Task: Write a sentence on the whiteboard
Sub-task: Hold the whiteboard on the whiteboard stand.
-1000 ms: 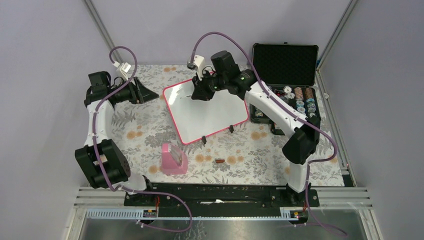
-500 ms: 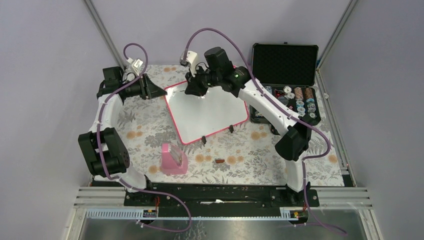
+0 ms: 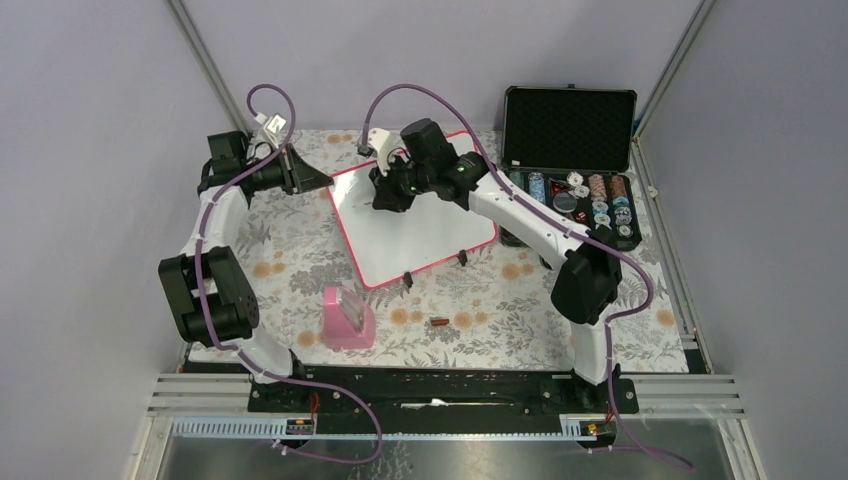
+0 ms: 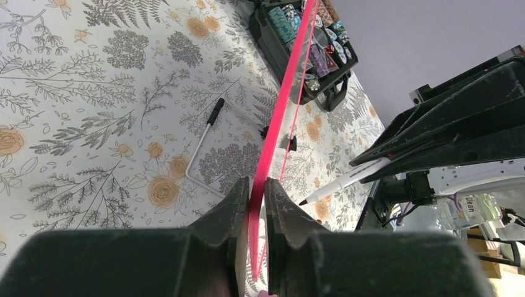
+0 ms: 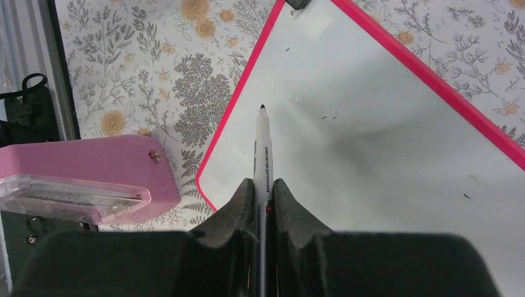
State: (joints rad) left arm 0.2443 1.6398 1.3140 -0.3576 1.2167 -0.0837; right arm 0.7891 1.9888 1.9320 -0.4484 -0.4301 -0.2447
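Note:
The whiteboard (image 3: 425,225), glossy white in a pink-red frame, lies tilted on the flowered cloth. My left gripper (image 3: 322,182) is at its far-left corner. In the left wrist view the jaws are shut on the pink frame (image 4: 259,185), with the board edge-on (image 4: 291,86). My right gripper (image 3: 385,200) hovers over the board's far-left part, shut on a white marker (image 5: 262,148) with its dark tip pointing at the board (image 5: 371,124). The marker (image 4: 343,180) also shows beside the frame. No sentence is in view, only tiny dark specks.
An open black foam-lined case (image 3: 570,125) with chips (image 3: 590,200) stands at the far right. A pink holder (image 3: 348,318) and a small brown item (image 3: 438,322) lie near the front. A bent metal stand leg rests on the cloth under the board.
My left arm swung right to the board's corner and its jaws closed on the frame. My right arm lowered the marker over the board.

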